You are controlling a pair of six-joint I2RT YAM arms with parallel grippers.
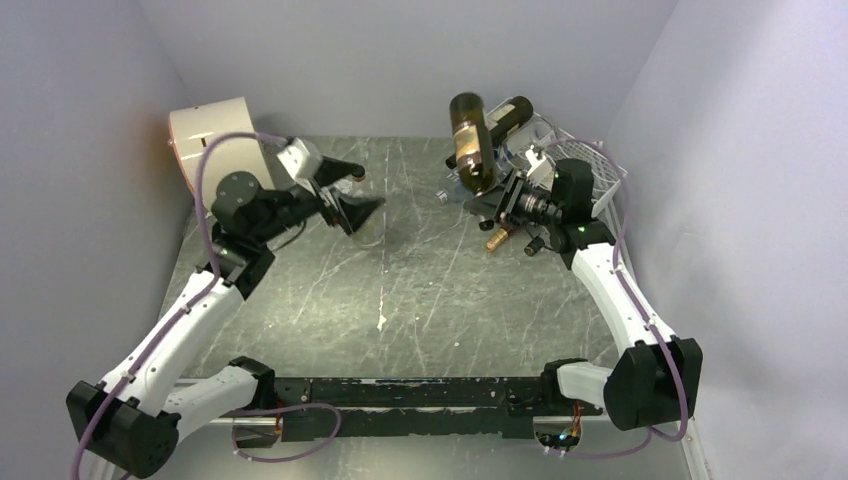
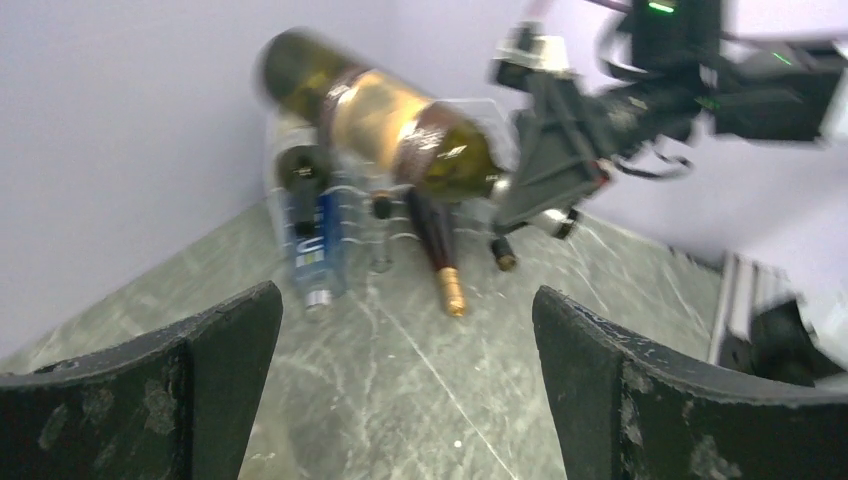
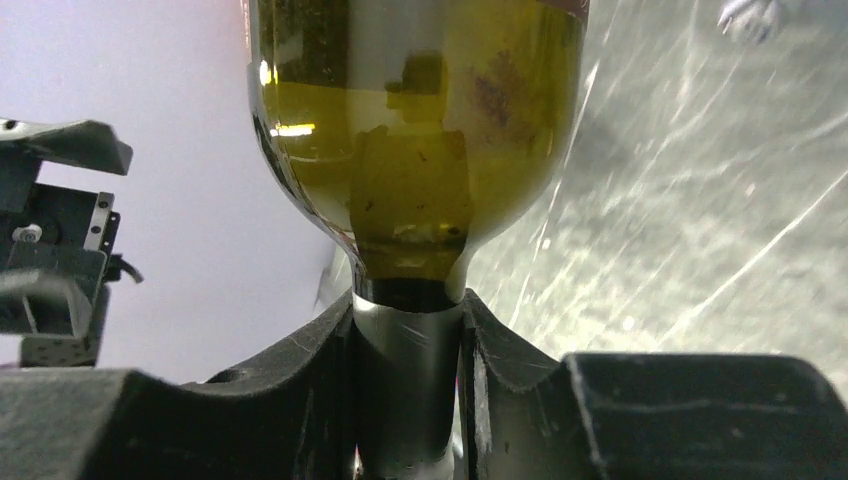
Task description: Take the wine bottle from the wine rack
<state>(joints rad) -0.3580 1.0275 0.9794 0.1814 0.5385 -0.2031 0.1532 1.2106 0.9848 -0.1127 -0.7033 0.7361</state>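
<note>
The right tool point(image 3: 408, 380) is clamping the neck of the wine bottle point(image 3: 415, 130), its two dark fingers point(image 3: 300, 390) pressing in from either side just below the shoulder. The wine bottle is hanging in the air, tilted, with its base pointing up toward the back wall and its brown label showing. In the top view it is sitting over the left end of the wine rack point(image 1: 605, 175); whether it is touching the wire there cannot be told. The wine rack is standing in the far right corner of the surface point(image 1: 420, 300), and other bottles are lying in its cradles, among them a blue-labelled bottle point(image 2: 310, 235) and a gold-capped bottle point(image 2: 440, 250), their necks pointing out toward the middle of the surface. The left tool point(image 2: 405, 300) is hovering with its fingers spread wide and gripping nothing, well apart from the wine bottle and facing it across the surface. A cream drum point(image 1: 215, 135) is standing behind the left arm in the far left corner.
</note>
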